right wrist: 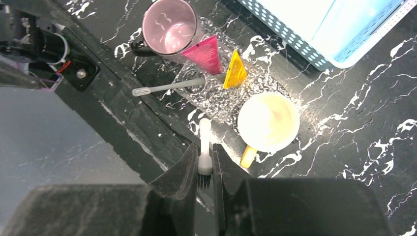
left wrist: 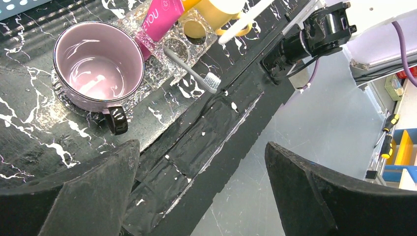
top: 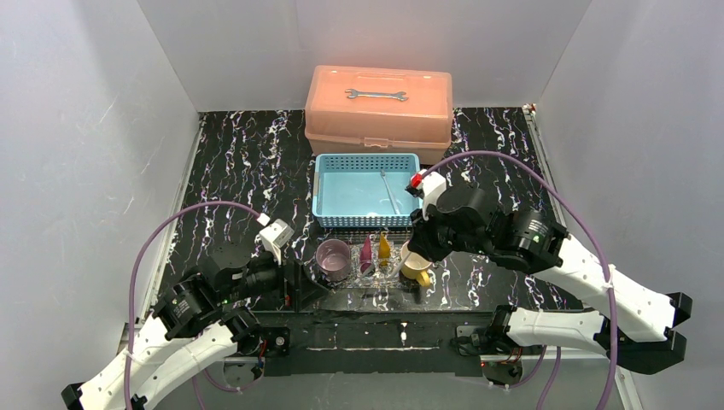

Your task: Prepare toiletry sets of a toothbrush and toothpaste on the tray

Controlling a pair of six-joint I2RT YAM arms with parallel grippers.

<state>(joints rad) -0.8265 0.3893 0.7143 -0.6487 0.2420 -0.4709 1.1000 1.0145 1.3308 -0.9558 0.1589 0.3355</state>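
Down at the lower centre of the right wrist view, the right gripper [right wrist: 204, 160] is pinched nearly closed on a white toothbrush [right wrist: 204, 135] at its bristle end, the handle pointing up toward the tray [right wrist: 216, 105]. At mid-frame the tray carries a grey toothbrush [right wrist: 169, 86], a magenta tube [right wrist: 206, 54] and a yellow tube [right wrist: 235, 73], flanked by a purple mug [right wrist: 169, 27] and a yellow mug [right wrist: 268, 122]. The left gripper [left wrist: 200, 157] gapes wide, holding nothing.

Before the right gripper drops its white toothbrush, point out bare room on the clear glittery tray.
Free: the near patch of the clear glittery tray, bordered by the grey toothbrush, the yellow-orange tapered tube and the pale yellow mug. Crowded: the end where the purple mug and magenta tube sit side by side.
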